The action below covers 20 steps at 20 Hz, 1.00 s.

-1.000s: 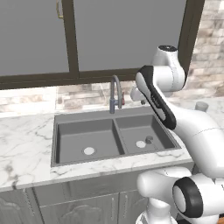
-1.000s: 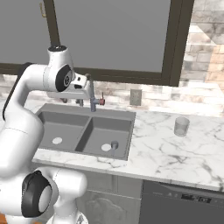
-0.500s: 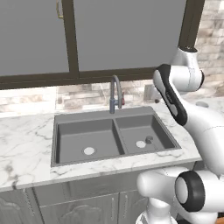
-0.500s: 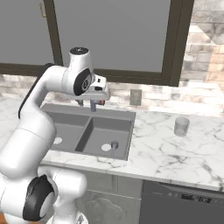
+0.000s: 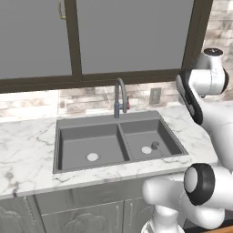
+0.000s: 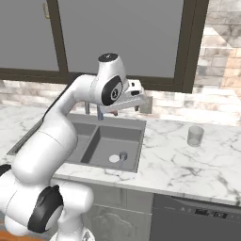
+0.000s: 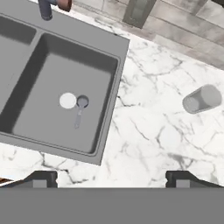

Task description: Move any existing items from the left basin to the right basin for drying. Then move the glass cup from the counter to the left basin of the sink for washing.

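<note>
The glass cup (image 6: 195, 136) stands upright on the white marble counter (image 6: 188, 162), well right of the dark grey sink (image 5: 119, 139); in the hand view the glass cup (image 7: 202, 99) sits at the right, ahead of my fingers. My gripper (image 7: 111, 179) hangs high over the counter beside the right basin (image 7: 61, 92), open and holding nothing. From the right base view the gripper (image 6: 139, 96) is above the sink's right rim. A small dark knob-like object (image 7: 82, 103) lies by the right basin's white drain (image 7: 67, 100). The left basin (image 5: 88, 145) shows its white drain (image 5: 92, 157).
A curved grey faucet (image 5: 119, 96) rises behind the sink's divider. A wall outlet (image 5: 155, 95) sits on the brick backsplash, with dark window frames above. My own arm (image 6: 70, 122) reaches across the sink's left side.
The arm has swung to the right, carrying the hand from near the faucet to above the sink's right rim. The cup and the knob-like object have stayed put.
</note>
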Tool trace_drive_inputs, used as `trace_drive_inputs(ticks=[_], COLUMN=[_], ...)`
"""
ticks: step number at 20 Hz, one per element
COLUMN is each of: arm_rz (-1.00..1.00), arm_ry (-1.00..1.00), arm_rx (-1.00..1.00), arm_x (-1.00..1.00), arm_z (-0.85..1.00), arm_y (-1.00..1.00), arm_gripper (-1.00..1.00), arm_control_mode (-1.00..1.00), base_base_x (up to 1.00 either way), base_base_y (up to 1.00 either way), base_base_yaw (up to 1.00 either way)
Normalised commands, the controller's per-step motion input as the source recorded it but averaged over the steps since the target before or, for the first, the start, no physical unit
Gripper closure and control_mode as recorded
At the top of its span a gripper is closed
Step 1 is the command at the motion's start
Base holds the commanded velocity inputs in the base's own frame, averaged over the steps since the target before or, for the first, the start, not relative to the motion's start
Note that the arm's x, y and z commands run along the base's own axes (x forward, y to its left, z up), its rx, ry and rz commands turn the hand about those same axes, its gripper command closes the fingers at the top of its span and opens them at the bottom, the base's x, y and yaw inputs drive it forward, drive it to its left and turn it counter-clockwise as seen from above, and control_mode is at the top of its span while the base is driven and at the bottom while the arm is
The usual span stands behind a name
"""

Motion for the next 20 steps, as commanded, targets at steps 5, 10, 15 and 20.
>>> trace_drive_inputs(ticks=[5, 10, 15, 20], arm_rz=[0.00, -0.08, -0.16, -0.09], arm_ry=[0.00, 0.01, 0.01, 0.02], arm_rx=[-0.23, -0.15, -0.07, 0.00], arm_x=[0.08, 0.16, 0.33, 0.45], arm_z=[-0.11, -0.19, -0.19, -0.09], arm_y=[-0.85, -0.73, -0.38, -0.15], arm_gripper=[-1.00, -1.00, -1.00, -1.00], arm_control_mode=[-1.00, -1.00, -1.00, -1.00], base_base_x=[0.00, 0.00, 0.00, 0.00], base_base_y=[0.00, 0.00, 0.00, 0.00], base_base_yaw=[0.00, 0.00, 0.00, 0.00])
